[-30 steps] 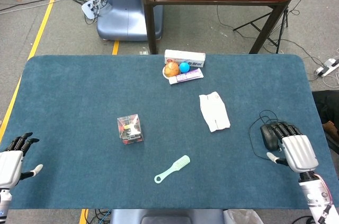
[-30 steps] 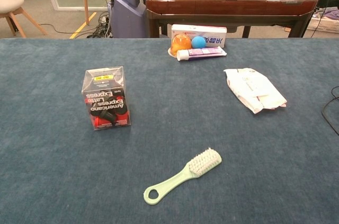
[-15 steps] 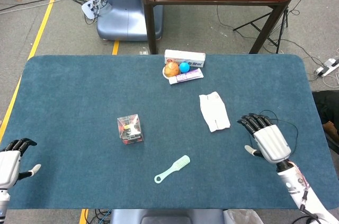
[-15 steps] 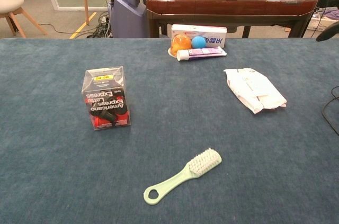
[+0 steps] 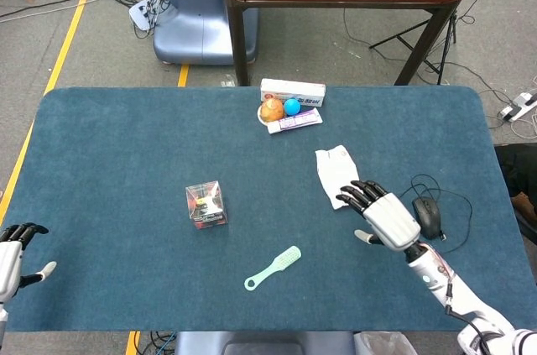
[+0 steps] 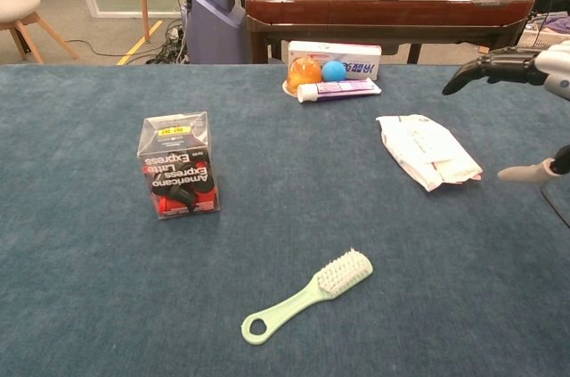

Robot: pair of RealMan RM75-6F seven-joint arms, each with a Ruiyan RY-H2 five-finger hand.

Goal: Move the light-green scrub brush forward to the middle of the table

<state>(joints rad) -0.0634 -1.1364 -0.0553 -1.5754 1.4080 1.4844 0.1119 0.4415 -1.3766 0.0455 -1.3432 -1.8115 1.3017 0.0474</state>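
The light-green scrub brush (image 5: 273,268) (image 6: 306,307) lies flat near the table's front edge, bristle head to the upper right, ring handle to the lower left. My right hand (image 5: 384,217) (image 6: 525,69) hovers open to the right of the brush, fingers spread, near the white packet, and holds nothing. At the table's front left corner my left hand (image 5: 12,256) hovers open, far from the brush; the chest view does not show it.
A clear box of coffee capsules (image 5: 206,204) (image 6: 178,166) stands left of centre. A white crumpled packet (image 5: 338,174) (image 6: 427,151) lies right of centre. A black mouse (image 5: 428,216) with its cable sits at the right. Toothpaste box, tube, orange and blue balls (image 5: 289,105) sit at the back.
My right hand has moved left off the mouse toward the middle of the table, entering the chest view. My left hand has drifted slightly left. The brush has stayed put.
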